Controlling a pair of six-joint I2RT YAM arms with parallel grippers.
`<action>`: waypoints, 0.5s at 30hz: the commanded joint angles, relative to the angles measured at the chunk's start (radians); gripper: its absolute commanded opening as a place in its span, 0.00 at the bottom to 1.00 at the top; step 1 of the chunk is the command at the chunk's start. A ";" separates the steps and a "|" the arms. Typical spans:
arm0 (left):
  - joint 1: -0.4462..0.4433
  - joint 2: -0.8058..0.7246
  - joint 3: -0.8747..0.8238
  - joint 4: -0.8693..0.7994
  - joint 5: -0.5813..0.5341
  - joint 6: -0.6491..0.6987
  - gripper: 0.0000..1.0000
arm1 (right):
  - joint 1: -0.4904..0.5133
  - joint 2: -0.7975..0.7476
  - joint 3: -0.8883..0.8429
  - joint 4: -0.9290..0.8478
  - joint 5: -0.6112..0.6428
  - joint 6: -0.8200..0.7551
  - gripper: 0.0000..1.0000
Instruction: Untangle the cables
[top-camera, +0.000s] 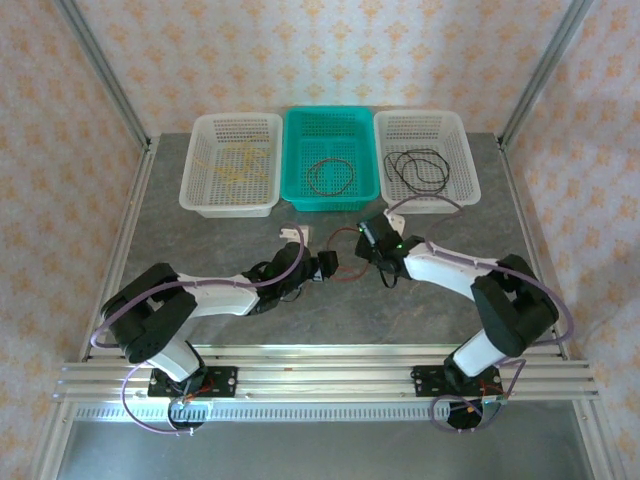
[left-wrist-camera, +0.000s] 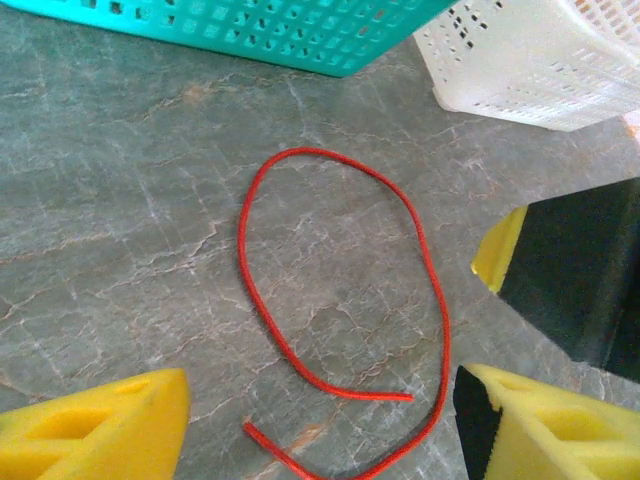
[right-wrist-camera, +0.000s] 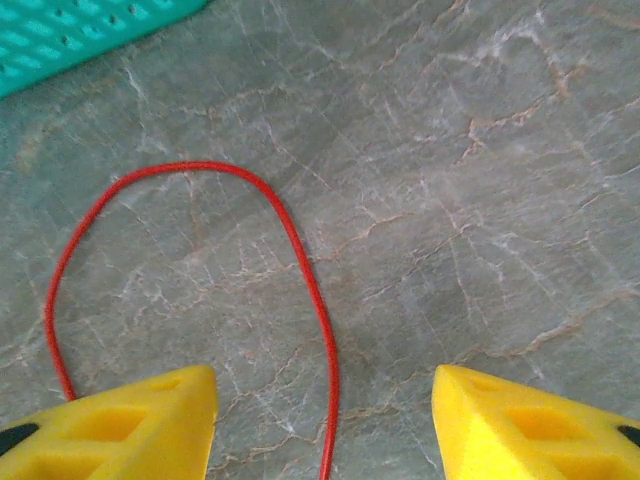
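The right jaws are standing apart, their yellow foam fingers (right-wrist-camera: 120, 425) gripping nothing, and the red cable (right-wrist-camera: 200, 165) is running down between them without touching either pad. The left jaws are also gaping wide and empty, yellow fingers (left-wrist-camera: 100, 430) hanging low over the same red cable (left-wrist-camera: 242, 240). It is lying flat as a loose oval loop with both ends free near the bottom of the left wrist view. The black and yellow tip of the right arm (left-wrist-camera: 570, 270) is showing just beside that loop.

From above, the two arms are reaching toward each other over the middle of the surface (top-camera: 200, 230). The red cable (top-camera: 345, 279) is lying between their tips, just in front of the baskets.

Three baskets are sitting in a row along the far edge. The left white basket (top-camera: 232, 118) is holding yellow cables (top-camera: 235, 165). The teal basket (top-camera: 330, 110) is holding a dark reddish loop (top-camera: 309, 178). The right white basket (top-camera: 418, 114) is holding black cables (top-camera: 415, 160).

The surface is showing a grey marbled pattern with pale veins. Aluminium rails (top-camera: 330, 375) are carrying the arm bases at the near edge, slanted metal posts (top-camera: 100, 70) are framing the cell, and peach wallpaper (top-camera: 330, 50) with a small floral motif is covering the walls.
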 joint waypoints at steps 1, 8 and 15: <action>-0.010 0.019 -0.020 0.064 -0.010 -0.042 0.72 | 0.006 0.041 0.013 0.016 0.004 0.004 0.58; -0.021 0.047 -0.015 0.094 -0.002 -0.056 0.72 | 0.006 0.112 0.031 0.019 0.015 -0.005 0.56; -0.023 0.056 -0.008 0.093 0.000 -0.055 0.71 | 0.006 0.184 0.063 0.018 0.008 -0.007 0.53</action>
